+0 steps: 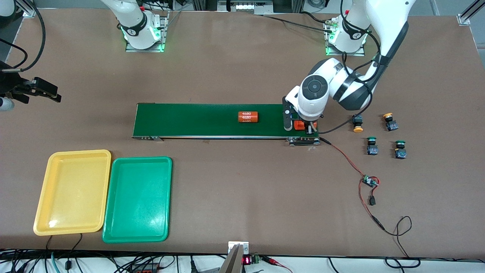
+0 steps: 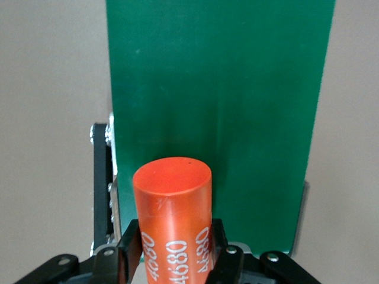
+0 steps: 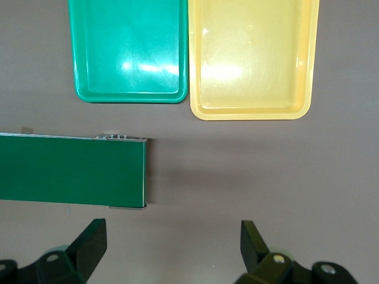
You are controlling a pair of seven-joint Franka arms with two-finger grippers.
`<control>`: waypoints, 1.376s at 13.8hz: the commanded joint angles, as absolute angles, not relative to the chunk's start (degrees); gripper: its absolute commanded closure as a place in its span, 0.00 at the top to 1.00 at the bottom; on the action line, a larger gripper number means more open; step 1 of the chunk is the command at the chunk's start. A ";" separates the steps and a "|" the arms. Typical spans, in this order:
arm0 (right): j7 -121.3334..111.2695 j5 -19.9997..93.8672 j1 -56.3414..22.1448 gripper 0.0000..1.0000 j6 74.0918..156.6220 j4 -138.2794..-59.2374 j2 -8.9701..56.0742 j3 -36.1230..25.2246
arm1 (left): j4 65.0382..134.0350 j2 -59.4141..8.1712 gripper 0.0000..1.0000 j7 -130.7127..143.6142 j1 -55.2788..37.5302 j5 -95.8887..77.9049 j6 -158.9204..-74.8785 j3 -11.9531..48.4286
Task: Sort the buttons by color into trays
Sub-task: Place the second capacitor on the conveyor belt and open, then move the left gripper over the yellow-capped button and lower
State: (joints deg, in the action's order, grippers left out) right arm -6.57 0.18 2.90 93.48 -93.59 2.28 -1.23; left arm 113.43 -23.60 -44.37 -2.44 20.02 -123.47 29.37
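Observation:
Four buttons stand on the table at the left arm's end: two yellow-capped (image 1: 357, 123) (image 1: 390, 122) and, nearer the front camera, two green-capped (image 1: 371, 146) (image 1: 400, 149). No gripper touches them. My left gripper (image 1: 303, 127) (image 2: 173, 248) is over the conveyor belt's end beside them, shut on an orange cylinder (image 2: 172, 213) marked 4680. The yellow tray (image 1: 72, 191) (image 3: 251, 59) and green tray (image 1: 138, 199) (image 3: 130, 53) lie side by side, both empty, at the right arm's end. There my right gripper (image 1: 45, 93) (image 3: 173, 242) waits open above bare table, holding nothing.
A long dark-green conveyor belt (image 1: 189, 119) (image 3: 71, 168) crosses the table's middle with a second orange cylinder (image 1: 248, 117) lying on it. A red-and-black cable with a small circuit board (image 1: 369, 181) trails from the belt's end toward the front edge.

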 commanded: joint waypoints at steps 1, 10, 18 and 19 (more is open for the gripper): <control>-7.29 -0.26 3.34 1.00 92.64 -92.46 2.55 -0.79 | 112.32 -23.91 0.03 -45.18 -3.95 21.36 -122.70 29.53; -7.29 -1.14 2.99 1.00 92.64 -92.46 2.55 -0.70 | 112.59 -20.40 1.00 -45.26 -3.35 20.39 -123.22 27.09; -7.29 -2.20 2.90 1.00 92.64 -92.46 2.55 -0.44 | 112.41 -21.97 1.00 -39.58 8.08 19.69 -127.26 16.54; -7.29 -2.11 2.90 1.00 92.64 -92.46 2.55 -0.44 | 112.59 -21.89 1.00 -37.46 8.17 17.95 -127.09 15.83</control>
